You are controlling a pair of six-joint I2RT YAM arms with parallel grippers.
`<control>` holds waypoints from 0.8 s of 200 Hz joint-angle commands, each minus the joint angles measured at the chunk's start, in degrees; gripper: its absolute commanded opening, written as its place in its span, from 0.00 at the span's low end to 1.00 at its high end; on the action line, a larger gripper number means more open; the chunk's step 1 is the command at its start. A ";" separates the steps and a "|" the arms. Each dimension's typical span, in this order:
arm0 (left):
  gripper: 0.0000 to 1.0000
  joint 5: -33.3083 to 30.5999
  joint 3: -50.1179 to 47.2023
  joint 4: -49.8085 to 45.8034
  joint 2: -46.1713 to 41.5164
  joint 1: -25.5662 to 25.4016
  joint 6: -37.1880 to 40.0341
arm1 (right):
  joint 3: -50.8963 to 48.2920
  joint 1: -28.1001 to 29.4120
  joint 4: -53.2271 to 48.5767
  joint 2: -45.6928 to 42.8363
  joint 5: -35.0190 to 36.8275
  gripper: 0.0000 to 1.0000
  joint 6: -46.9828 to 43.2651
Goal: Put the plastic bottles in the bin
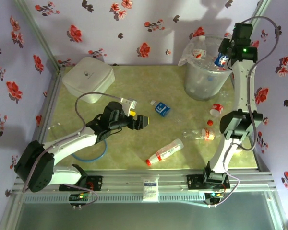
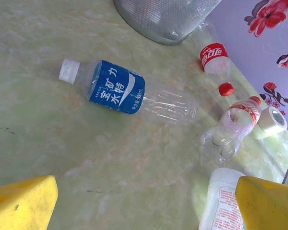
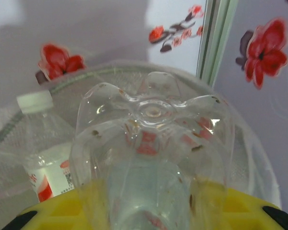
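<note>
Plastic bottle (image 3: pixel 151 143), base toward the wrist camera, is clamped in the right gripper (image 1: pixel 224 57) above the bin (image 1: pixel 198 88) at 1 o'clock on the table (image 1: pixel 134 86). I judge release is the step in hand, so I would centre the bottle inside the rim before parting the jaws. The bin holds at least one white-capped, red-labelled bottle (image 3: pixel 41 148) at 9 o'clock of the held one; the left gripper (image 1: pixel 144 122) hangs with jaws spread wide, a blue-labelled bottle (image 2: pixel 117 87) at 12 o'clock in its wrist view.
</note>
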 commanded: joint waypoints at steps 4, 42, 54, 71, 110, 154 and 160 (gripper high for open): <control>0.95 -0.77 0.22 -0.05 1.22 0.48 0.44 | 2.56 1.45 -6.60 1.37 -0.84 0.29 -0.74; 0.95 -0.74 0.32 -0.56 1.77 0.49 0.59 | -0.05 3.82 -8.80 2.97 -2.38 0.28 0.56; 0.95 -0.82 0.18 -0.87 1.55 0.53 0.62 | 0.15 4.32 -9.52 3.98 -4.15 0.28 1.58; 0.95 -0.80 -0.18 -1.49 0.92 0.68 0.75 | 0.96 4.91 -10.93 5.82 -6.32 0.28 2.73; 0.95 -0.96 -1.53 -1.74 -0.85 1.53 0.29 | -1.36 6.46 -10.24 6.96 -12.35 0.27 7.05; 0.95 -0.93 -1.69 -2.31 -1.04 1.98 -0.07 | -9.33 10.24 0.49 4.79 -22.57 0.27 14.32; 0.95 -1.00 -1.69 -2.50 -1.16 1.98 -0.06 | -9.57 10.60 1.39 4.81 -23.37 0.27 15.09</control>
